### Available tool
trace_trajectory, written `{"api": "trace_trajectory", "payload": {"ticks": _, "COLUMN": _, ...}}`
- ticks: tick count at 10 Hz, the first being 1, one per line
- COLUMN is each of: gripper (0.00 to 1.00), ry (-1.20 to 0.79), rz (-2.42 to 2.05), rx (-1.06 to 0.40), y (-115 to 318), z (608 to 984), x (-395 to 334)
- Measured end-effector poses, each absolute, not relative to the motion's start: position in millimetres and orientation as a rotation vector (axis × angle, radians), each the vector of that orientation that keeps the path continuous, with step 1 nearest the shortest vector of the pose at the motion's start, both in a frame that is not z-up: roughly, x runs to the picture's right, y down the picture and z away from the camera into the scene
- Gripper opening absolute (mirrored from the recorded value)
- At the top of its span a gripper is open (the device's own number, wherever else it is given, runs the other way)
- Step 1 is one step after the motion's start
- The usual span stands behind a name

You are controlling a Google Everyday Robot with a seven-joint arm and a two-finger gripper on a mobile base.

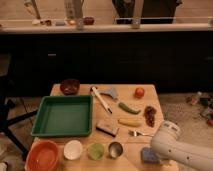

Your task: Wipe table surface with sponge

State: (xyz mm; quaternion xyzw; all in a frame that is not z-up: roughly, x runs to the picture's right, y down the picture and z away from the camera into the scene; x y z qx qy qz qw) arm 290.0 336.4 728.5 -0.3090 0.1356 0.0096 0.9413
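The table surface [115, 112] is light tan wood and carries many items. At its front right corner lies the blue-grey sponge [149, 156], partly covered by my white arm [176, 148], which reaches in from the lower right. My gripper is hidden under that arm, at or just beside the sponge, and it is shut. Whether it holds the sponge does not show.
A green tray [37, 131] fills the left half. Along the front stand an orange bowl [44, 155], white bowl [73, 149], green cup [95, 150] and metal cup [116, 149]. Spatula [102, 99], brown-and-tan block [107, 128], fork [139, 133], tomato [139, 92] and brown bowl [69, 86] lie further back.
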Motion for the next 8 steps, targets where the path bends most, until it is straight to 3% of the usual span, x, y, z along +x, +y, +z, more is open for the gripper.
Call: {"api": "trace_trajectory", "payload": {"ticks": 8, "gripper": 0.00, "ry": 0.208, "rz": -0.059, "rx": -0.675, "y": 358, "z": 730, "x": 252}}
